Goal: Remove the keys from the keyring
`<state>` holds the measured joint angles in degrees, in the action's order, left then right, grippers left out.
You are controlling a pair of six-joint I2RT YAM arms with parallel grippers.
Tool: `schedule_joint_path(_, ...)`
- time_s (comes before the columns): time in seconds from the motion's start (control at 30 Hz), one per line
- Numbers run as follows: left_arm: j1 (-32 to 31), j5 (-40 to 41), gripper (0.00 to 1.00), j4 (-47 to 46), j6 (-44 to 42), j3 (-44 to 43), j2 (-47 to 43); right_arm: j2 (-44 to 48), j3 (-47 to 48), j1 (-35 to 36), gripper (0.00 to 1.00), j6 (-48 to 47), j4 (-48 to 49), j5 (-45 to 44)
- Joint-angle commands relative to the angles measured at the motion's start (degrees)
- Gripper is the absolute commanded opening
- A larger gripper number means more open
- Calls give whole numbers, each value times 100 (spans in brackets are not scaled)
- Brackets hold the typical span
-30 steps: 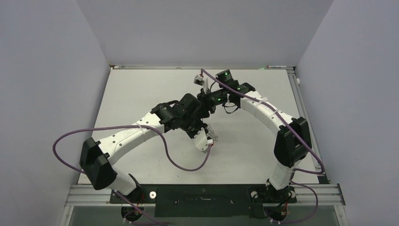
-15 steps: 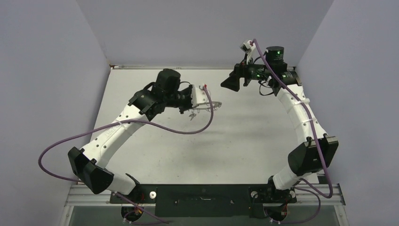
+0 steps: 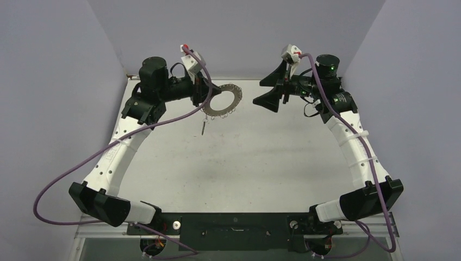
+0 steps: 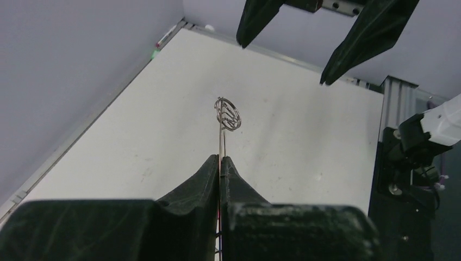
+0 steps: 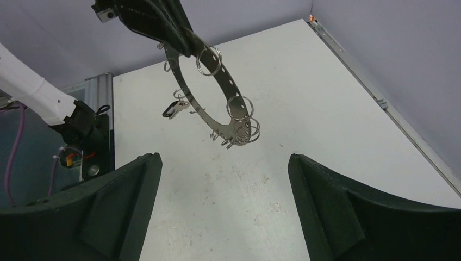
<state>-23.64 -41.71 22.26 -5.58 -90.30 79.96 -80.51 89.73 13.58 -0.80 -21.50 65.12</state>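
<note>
Above the far half of the table (image 3: 234, 163), away from the arm bases, one key (image 3: 202, 126) dangles from the lower rim of the keyring (image 3: 238, 99), clear of the surface. Treat this key as light, thin and rigid. Expect it to swing freely and to slip on smooth pads, so take it flat across its faces, close to its loop. The keyring is probably stiff flat metal that will not flex. Its small wire loops (image 5: 209, 58) look like the springy, delicate parts. The other loops in view carry no keys. Farther back, the left gripper (image 4: 220, 159) is pinched tight on the ring's rim and holds it aloft. Opposite, the right gripper (image 5: 222, 159) faces the ring with its fingers spread wide. It holds and touches nothing and is well apart from the ring.
</note>
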Motion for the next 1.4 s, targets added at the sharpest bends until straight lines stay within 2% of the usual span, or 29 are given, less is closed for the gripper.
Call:
schedule_joint_path(0.0,115,-864,0,-1287,1313,-83,-392,1,-36,305,90,-103,436,229)
schedule_joint_path(0.17,130,-998,0,-1646,1850,-91,-457,-142,-214,765,90,267,850,-21)
schedule_joint_path(0.3,228,-1039,0,-2057,2265,-62,-470,-198,-721,908,90,1746,2679,72)
schedule_joint_path(0.4,373,-1060,0,-2574,2722,24,-460,-298,-934,1053,97,2985,3938,201)
schedule_joint_path(0.47,510,-1070,0,-2923,3076,129,-451,-335,-996,1184,87,3623,4474,159)
schedule_joint_path(0.53,595,-1077,0,-3130,3277,187,-444,-339,-888,1364,76,3555,4266,61)
schedule_joint_path(0.77,754,-895,0,-3647,3762,484,-451,-481,-532,1596,10,3540,3940,-122)
schedule_joint_path(0.8,784,-836,0,-3635,3766,509,-455,-502,-468,1587,6,3547,3882,-166)
schedule_joint_path(0.97,959,-493,1,-3368,3747,523,-441,-586,-161,1577,5,3611,3510,-468)
schedule_joint_path(1.0,996,-420,9,-3287,3715,527,-446,-605,-110,1577,5,3613,3452,-561)
schedule_joint_path(1.07,1048,-267,33,-3236,3662,610,-507,-625,-14,1577,5,3606,3364,-668)
schedule_joint_path(1.13,1086,-98,51,-3154,3585,723,-610,-648,34,1556,5,3617,3328,-753)
schedule_joint_path(1.23,1185,63,64,-3143,3481,1000,-819,-655,39,1495,5,3668,3333,-873)
schedule_joint_path(1.37,1333,526,71,-3145,3325,1570,-1185,-674,87,1441,5,3745,3362,-959)
